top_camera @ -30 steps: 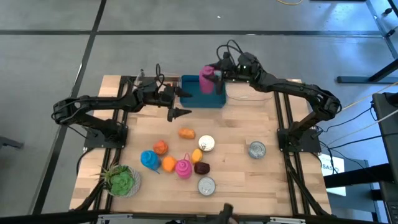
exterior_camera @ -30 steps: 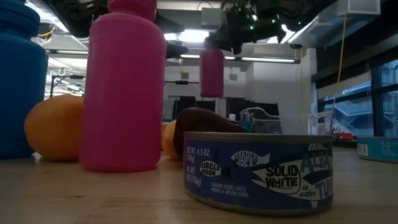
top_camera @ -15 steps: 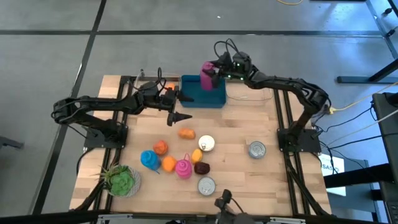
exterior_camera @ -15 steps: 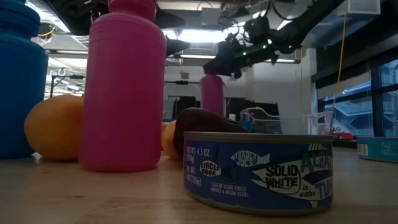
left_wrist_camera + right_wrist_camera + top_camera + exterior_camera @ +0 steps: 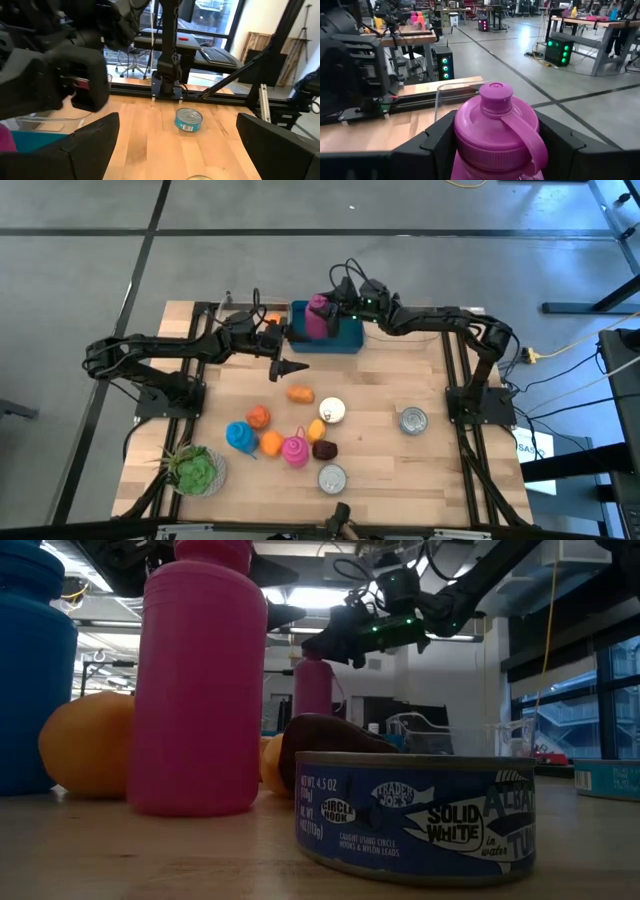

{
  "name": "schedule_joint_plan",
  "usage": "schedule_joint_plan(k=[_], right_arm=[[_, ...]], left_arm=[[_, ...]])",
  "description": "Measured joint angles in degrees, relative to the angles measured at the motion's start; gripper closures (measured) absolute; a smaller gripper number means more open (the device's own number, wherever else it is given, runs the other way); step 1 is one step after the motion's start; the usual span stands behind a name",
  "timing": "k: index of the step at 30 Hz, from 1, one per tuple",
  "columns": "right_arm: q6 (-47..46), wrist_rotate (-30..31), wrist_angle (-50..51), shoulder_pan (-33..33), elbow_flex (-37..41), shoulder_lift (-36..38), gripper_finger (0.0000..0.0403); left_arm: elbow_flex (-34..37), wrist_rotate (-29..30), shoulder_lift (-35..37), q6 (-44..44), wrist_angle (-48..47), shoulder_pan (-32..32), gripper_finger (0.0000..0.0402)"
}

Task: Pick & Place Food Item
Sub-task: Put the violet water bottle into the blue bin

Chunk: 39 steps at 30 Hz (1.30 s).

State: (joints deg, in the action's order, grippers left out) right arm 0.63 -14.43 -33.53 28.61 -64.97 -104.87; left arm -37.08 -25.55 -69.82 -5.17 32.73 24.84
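The pink bottle (image 5: pixel 316 317) was a tall plastic cylinder with a round screw cap (image 5: pixel 496 93) and a loop strap running from the cap down its shoulder. It stood upright, clamped at the shoulder between the right gripper's (image 5: pixel 329 310) two dark fingers (image 5: pixel 557 144), its cap rising above them. Bottle and gripper hung over the blue bin (image 5: pixel 345 337), above the bin's end nearest the left gripper (image 5: pixel 290 357). Whether its base touched the bin could not be told.
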Motion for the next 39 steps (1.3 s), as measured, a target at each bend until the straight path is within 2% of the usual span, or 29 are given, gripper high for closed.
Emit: schedule_joint_plan(k=[23,29,39], right_arm=[[-1.74,1.4,-1.07,-1.87,-0.02,-1.74,0.019],[0.04,1.61,5.41,-2.11,-0.04,-1.74,0.019],[1.03,1.64,8.3,-2.19,-0.04,-1.74,0.019]], left_arm=[[0.0,0.41,0.0,-0.17,0.01,0.0,0.0007],[0.0,0.57,0.0,-0.15,0.0,0.0,0.0007],[0.0,0.61,0.0,0.0,-0.04,0.0,0.0007]])
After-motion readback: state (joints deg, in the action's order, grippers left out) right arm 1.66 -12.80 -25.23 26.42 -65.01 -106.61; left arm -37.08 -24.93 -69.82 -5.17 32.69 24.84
